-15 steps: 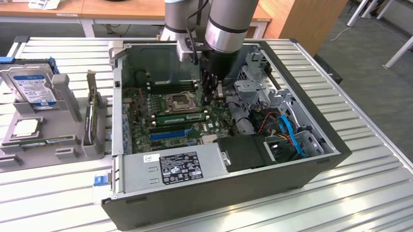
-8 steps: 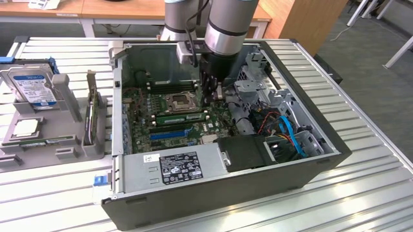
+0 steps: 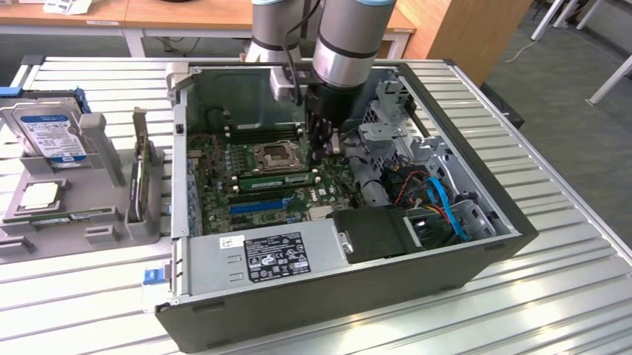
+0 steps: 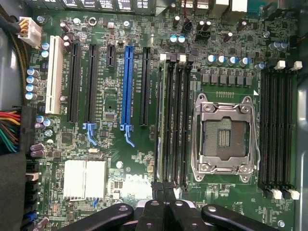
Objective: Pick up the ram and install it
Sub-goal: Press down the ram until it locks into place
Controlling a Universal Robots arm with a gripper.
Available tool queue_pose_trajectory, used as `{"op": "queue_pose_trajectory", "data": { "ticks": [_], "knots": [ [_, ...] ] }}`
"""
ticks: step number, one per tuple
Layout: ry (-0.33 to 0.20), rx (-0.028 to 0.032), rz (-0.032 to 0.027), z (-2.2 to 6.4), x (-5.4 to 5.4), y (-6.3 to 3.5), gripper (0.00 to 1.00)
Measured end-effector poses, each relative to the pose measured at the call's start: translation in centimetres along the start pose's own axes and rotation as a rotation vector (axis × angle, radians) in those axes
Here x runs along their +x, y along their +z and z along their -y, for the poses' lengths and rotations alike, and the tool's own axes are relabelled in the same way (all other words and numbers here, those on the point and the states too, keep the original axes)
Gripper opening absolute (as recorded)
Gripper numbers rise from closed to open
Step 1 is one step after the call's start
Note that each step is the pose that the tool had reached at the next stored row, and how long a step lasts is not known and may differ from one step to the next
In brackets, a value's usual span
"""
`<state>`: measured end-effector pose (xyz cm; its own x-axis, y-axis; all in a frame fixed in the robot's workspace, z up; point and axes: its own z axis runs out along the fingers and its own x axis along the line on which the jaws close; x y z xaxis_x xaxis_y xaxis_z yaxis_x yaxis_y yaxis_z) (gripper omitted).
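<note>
black fingers (image 4: 159,211) of mine sit closest to the wrist camera, pressed together with no gap between them and nothing clamped in them; my gripper (image 4: 163,192) hangs low inside the open computer case (image 3: 493,244), just over the motherboard (image 4: 110,159)

the ram (image 3: 280,180) lies flat and long in the bank of memory slots (image 4: 173,120) beside the empty processor socket (image 4: 222,137), and in the wrist view it reads as the stick (image 4: 160,115) filling the slot nearest the blue expansion slot (image 4: 129,84). my closed tips are right at one end of that stick, touching it or nearly so; i judge they are shut like this so they can act as one blunt pusher, bearing down on the top edge to seat it, not to grasp it. whether the latch at that end has snapped home i cannot tell

from the exterior view my arm (image 3: 345,37) drops straight down into the case, which lies on its side with the board facing up so i can reach the slots from above. on the exterior view's left, well apart from the case, a grey holder (image 3: 99,200) keeps spare parts upright and easy to pick: a hard drive (image 3: 49,133) with a blue and white label stands in it. a second bank of slots (image 4: 278,130) on the far side of the socket looks empty
</note>
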<state>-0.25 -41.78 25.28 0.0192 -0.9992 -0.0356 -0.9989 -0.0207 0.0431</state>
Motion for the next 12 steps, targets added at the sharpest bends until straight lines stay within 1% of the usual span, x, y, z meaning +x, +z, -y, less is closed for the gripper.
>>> {"op": "queue_pose_trajectory", "data": {
  "ticks": [12],
  "knots": [
    [0.0, 0.0, 0.0, 0.04, 0.03, 0.94, 0.1]
  ]
}}
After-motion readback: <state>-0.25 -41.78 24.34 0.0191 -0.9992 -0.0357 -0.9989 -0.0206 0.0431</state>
